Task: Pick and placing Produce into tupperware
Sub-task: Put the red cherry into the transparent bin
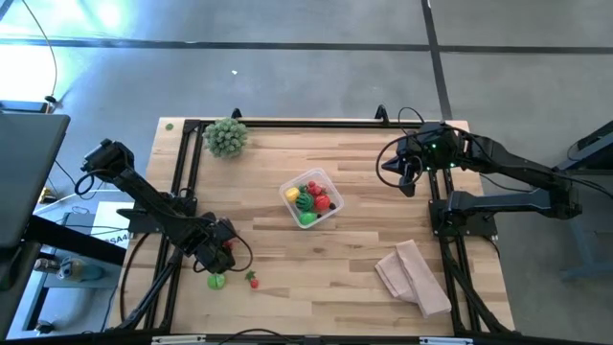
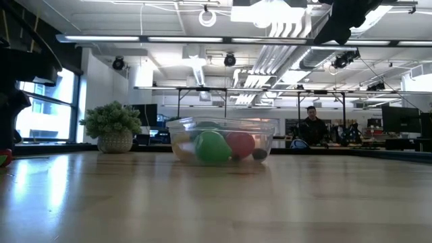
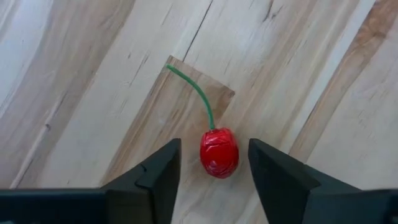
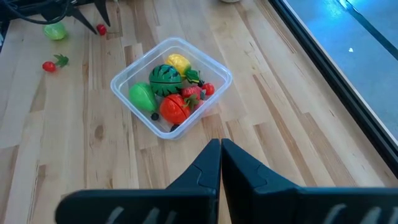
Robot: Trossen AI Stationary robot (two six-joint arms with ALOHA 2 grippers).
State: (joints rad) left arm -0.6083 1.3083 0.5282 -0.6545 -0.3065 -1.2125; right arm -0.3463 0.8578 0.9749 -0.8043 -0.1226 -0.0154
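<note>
A pale wooden tabletop (image 1: 335, 268) fills the overhead view, ringed by a dark frame. A clear tupperware (image 1: 311, 198) sits near its middle, already holding several toy fruits. A tan folded cloth (image 1: 413, 276) lies toward the near right, a spiky green plant (image 1: 225, 137) at the far left. The right tool (image 4: 220, 152) waits at the far right, fingers pressed together. The left tool (image 3: 214, 165), near the front-left edge, has its fingers spread on either side of a small red cherry (image 3: 219, 152) with a thin green stem. A green fruit (image 1: 216, 281) and a red berry (image 1: 253, 280) lie close by. The cherry looks light, hard, glossy and likely to roll; gripping its round body seems safest. Open tabletop lies between it and the container.
</note>
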